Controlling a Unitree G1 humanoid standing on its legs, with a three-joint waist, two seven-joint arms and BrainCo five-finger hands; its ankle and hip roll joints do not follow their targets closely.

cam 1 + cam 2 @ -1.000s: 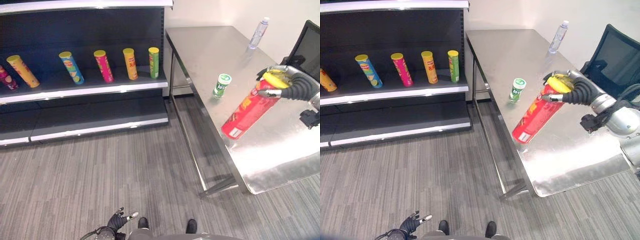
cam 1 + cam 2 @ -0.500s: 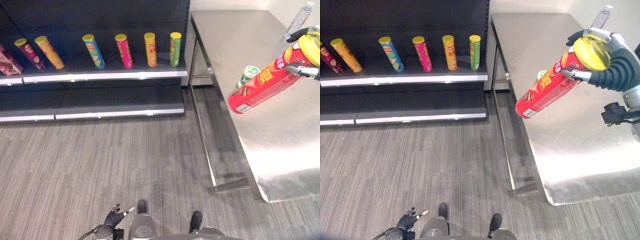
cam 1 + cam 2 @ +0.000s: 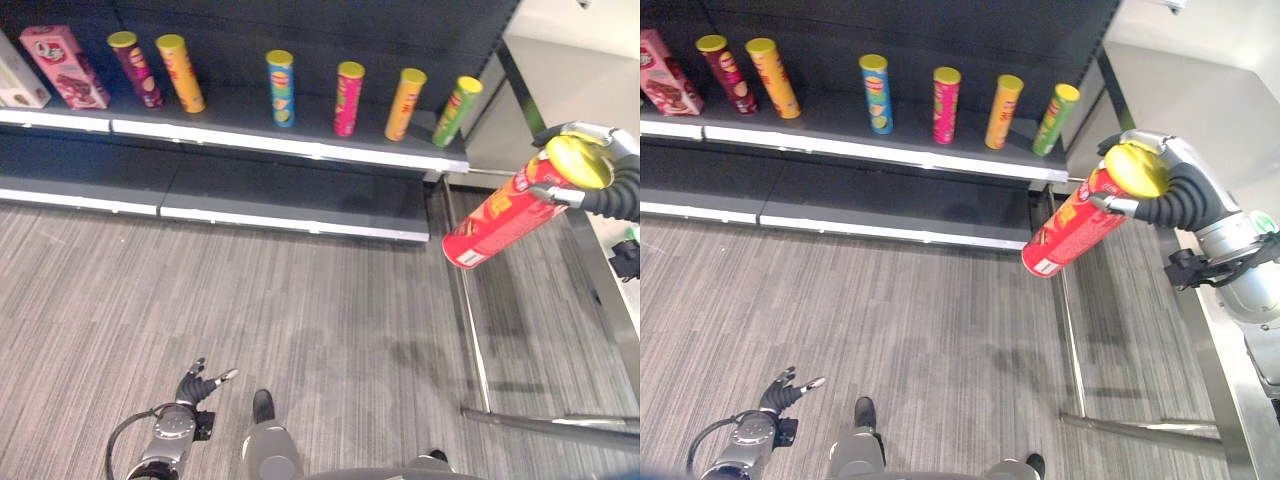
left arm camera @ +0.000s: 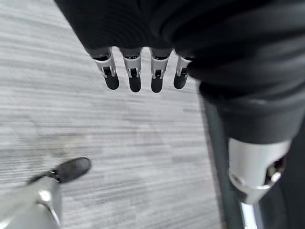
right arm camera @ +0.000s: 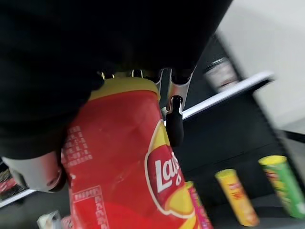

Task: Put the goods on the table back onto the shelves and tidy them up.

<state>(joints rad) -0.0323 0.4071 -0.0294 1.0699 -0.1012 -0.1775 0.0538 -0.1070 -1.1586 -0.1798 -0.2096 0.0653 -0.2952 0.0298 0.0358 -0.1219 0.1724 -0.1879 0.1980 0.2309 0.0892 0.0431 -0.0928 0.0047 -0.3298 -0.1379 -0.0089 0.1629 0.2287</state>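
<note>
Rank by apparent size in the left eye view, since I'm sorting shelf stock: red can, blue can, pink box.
1. Red can, in the right hand, though nearer the camera.
2. Pink box.
3. Blue can, close to the box; unsure.

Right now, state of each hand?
Left hand: open, fingers straight, holding nothing.
Right hand: shut on the tall red chip can with yellow lid.

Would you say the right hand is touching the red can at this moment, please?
Touching. In the right eye view the right hand has its fingers curled round the yellow-lidded top of the red can, holding it tilted in the air; the right wrist view agrees.
</note>
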